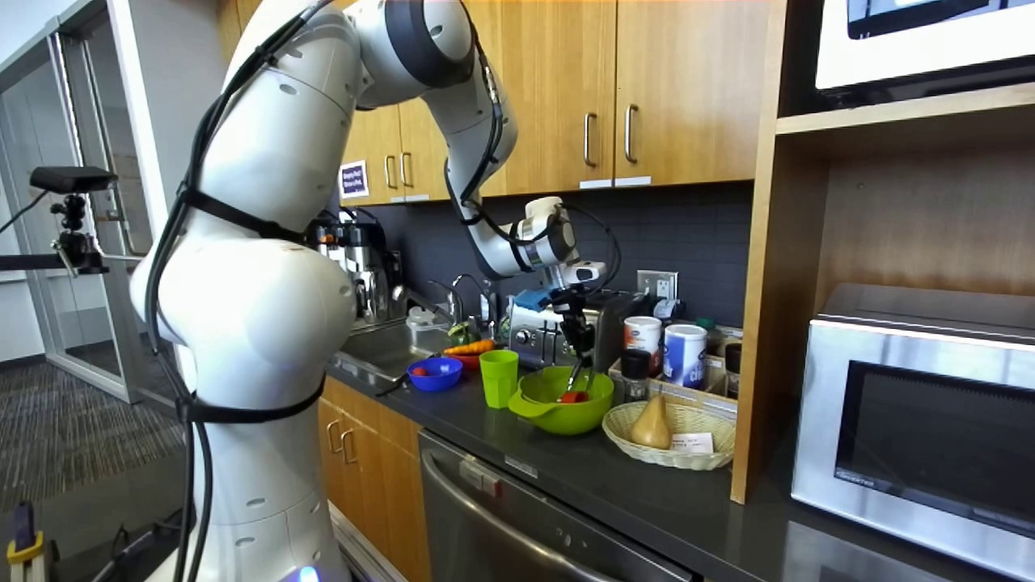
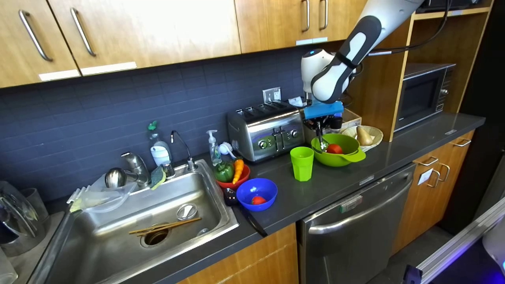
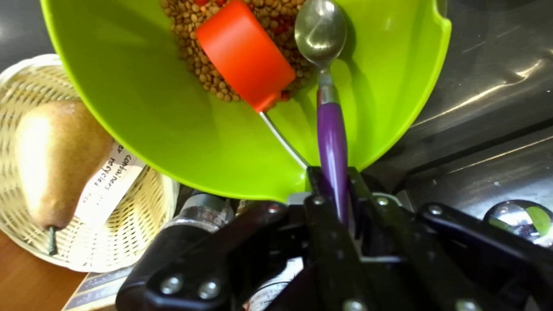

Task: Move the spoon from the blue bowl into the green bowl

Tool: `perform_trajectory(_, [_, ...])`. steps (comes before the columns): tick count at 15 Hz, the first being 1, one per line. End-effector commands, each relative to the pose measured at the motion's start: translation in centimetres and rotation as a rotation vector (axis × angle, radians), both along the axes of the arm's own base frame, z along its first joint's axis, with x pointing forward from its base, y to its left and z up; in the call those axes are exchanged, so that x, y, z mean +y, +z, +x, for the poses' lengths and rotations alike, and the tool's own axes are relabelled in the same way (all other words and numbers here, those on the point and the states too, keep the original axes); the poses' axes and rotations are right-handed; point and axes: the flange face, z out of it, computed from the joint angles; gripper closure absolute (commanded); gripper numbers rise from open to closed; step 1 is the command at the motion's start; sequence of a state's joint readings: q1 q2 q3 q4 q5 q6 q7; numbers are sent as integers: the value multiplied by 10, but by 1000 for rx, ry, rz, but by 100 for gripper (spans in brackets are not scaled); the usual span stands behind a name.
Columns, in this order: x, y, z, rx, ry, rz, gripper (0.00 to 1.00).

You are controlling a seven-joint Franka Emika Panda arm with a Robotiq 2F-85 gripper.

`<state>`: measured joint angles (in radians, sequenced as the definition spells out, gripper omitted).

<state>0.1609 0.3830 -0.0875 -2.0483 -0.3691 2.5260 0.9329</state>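
Purple-handled metal spoon (image 3: 332, 129), held: your gripper (image 3: 335, 178) pinches the handle, jaws snug on both sides. Long axis runs out from your gripper and slants steeply down; spoon head foremost, inside the rim of the green bowl (image 3: 173, 142) below your gripper, contact with the lentils (image 3: 207, 73) unclear. Paper slip (image 3: 108, 188), in the wicker basket (image 3: 129, 224) near your gripper, handwritten; you can read "containers" and "recycled". Stainless microwave (image 1: 922, 388), lettered "INVERTER", and blue bowl (image 2: 252, 187): both well apart from your gripper.
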Motion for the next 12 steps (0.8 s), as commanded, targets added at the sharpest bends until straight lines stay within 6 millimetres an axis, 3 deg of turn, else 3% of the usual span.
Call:
perform_trajectory(1, [4,-1,9,22,-29,4,96])
perform_trajectory(2, [4,-1,10,25,-35,5,92])
perform_trajectory(3, [4,-1,11,27,-40,7,61])
perform_trajectory(6, [5,-2,13,30,-48,9,50])
perform_trajectory(12, [13,5,6,27,-45,23,9])
